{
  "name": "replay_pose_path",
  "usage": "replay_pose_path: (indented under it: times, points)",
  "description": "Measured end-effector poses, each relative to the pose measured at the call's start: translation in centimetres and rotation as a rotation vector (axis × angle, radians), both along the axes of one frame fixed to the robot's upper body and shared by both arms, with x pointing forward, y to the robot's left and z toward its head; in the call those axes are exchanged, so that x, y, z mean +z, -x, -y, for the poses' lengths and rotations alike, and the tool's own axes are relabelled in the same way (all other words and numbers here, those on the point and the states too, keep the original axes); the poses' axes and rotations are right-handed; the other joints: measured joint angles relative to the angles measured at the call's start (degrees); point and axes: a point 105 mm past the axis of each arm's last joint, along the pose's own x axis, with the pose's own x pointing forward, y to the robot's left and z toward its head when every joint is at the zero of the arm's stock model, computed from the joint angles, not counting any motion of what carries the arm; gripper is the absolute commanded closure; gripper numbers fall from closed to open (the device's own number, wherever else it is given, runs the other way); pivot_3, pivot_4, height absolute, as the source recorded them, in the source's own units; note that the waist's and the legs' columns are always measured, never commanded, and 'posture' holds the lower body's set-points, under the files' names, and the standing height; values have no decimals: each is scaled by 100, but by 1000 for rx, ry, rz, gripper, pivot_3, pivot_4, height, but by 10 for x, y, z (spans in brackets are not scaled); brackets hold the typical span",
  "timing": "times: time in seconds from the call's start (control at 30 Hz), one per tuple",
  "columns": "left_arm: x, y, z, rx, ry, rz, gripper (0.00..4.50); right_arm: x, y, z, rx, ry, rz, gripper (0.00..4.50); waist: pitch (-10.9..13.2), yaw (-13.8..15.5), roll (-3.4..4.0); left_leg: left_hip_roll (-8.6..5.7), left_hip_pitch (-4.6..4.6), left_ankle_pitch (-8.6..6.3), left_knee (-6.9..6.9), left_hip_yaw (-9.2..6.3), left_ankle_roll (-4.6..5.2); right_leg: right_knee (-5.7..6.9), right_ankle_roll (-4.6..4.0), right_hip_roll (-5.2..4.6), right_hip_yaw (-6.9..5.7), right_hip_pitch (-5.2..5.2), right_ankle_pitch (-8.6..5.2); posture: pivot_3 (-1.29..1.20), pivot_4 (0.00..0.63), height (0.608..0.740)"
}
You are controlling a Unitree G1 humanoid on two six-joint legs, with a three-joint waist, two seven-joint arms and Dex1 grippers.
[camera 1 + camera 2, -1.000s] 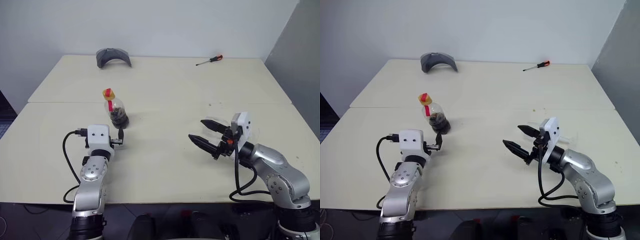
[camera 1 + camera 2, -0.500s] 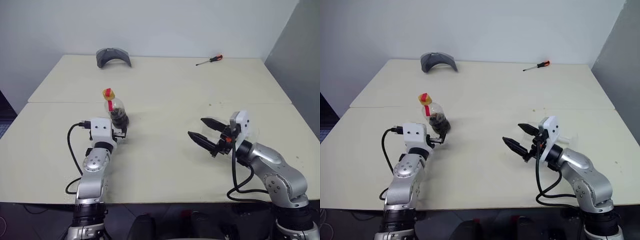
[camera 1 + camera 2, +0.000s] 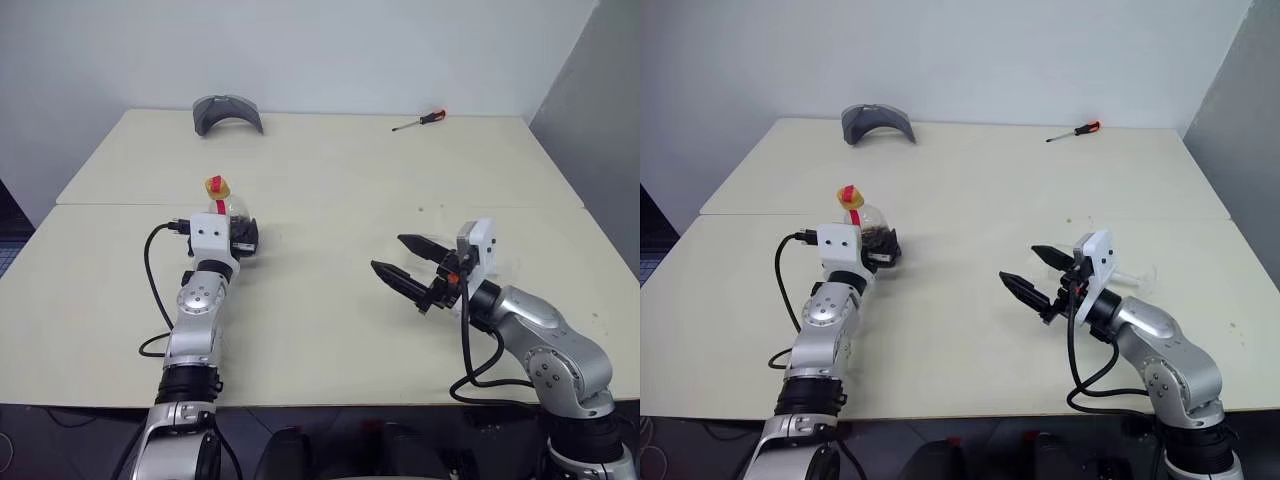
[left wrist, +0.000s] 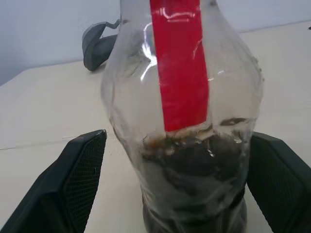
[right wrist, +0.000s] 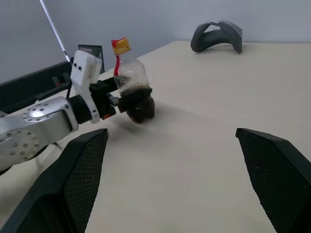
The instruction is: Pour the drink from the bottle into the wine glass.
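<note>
Forward goes the left gripper point(image 4: 175, 194), now straddling the bottle point(image 4: 182, 121) with fingers point(image 4: 80, 179) spread wide either side, not yet gripping. That bottle stands upright on the table point(image 3: 330, 180), drink point(image 4: 194, 184) pooled in its lower part, at about ten o'clock from the right gripper point(image 3: 400, 262), which hovers fully open and empty. Wine glass point(image 3: 1130, 274) lies just behind that right wrist.

1. bottle point(image 4: 182, 121): cap and base cut off by the left wrist view's edges.
2. left gripper point(image 3: 244, 238): fingertips hidden behind its own white housing in the eye views.
3. wine glass point(image 3: 1132, 274): mostly hidden behind the right gripper point(image 3: 1036, 276); stem and foot can't be made out.
4. screwdriver point(image 3: 420, 120): tip too small to tell.
</note>
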Motion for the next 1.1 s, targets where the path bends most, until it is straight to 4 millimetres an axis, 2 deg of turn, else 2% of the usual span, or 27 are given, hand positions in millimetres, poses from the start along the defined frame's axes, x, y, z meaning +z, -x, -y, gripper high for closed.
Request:
replay_pose_path:
  times: [0.27,0.37,0.5,0.67,0.8,0.97,1.1]
  points:
    - [2,-20,6,-29,22,25,32,0,-1,2,-11,13,-6,0,0,-1,0,-1,-2,0,1,0,0,0,0,0,-3,-1,0,0,150,740]
    - [3,-22,9,-49,28,33,627,0,-1,2,-17,14,-4,0,0,-1,0,-1,-2,1,1,0,-1,0,0,0,-4,-1,0,0,150,740]
    - [3,-24,10,-64,35,41,1787,3,1,1,-16,14,7,0,0,-2,0,-1,-2,1,2,0,-2,0,0,-1,-4,-1,0,0,150,740]
    - [1,-24,11,-73,43,39,2651,3,0,1,-21,14,7,0,0,-2,0,-1,-2,1,2,0,-2,0,0,-1,-5,-1,0,0,150,740]
    - [0,-26,11,-74,49,34,3045,3,0,1,-26,15,7,0,0,-3,0,-2,-3,1,2,0,-3,0,0,-1,-5,-1,0,0,150,740]
    - [0,-26,12,-84,55,31,3319,3,0,1,-25,15,8,0,1,-4,-1,-2,-3,2,2,0,-3,0,0,-1,-5,-1,0,0,150,740]
    - [2,-27,20,-152,91,1,3470,14,-8,-1,-16,38,50,0,3,-12,-1,-2,-4,3,5,1,-5,2,0,0,-5,-3,0,0,150,740]
